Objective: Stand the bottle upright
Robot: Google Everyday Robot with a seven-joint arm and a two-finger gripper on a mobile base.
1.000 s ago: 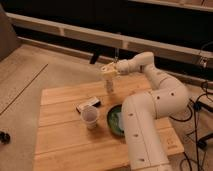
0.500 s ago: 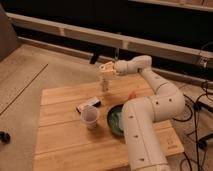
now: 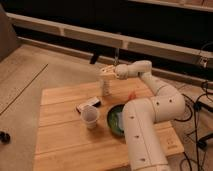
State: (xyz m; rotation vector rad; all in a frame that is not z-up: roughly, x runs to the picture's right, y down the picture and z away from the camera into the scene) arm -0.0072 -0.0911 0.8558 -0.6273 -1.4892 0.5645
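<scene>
So from where I'm standing, the gripper (image 3: 106, 73) is parked right over the top of the bottle (image 3: 106, 87), near the far edge of the wooden table (image 3: 65, 140). The bottle looks upright, with its bottom end down at the boards. Honestly I can't tell if the gripper is clamped on the cap end or loose, since it all blurs into one pale blob there. The white arm (image 3: 150, 85) curls in from the right and its big lower section blocks part of the green bowl (image 3: 116, 121). A clear plastic cup (image 3: 90, 118) stands just left of the bowl, and a flat dark-and-white thing (image 3: 88, 105) lies just behind the cup. There's a small orange bit (image 3: 132, 95) peeking out by the arm, no idea what it is.
</scene>
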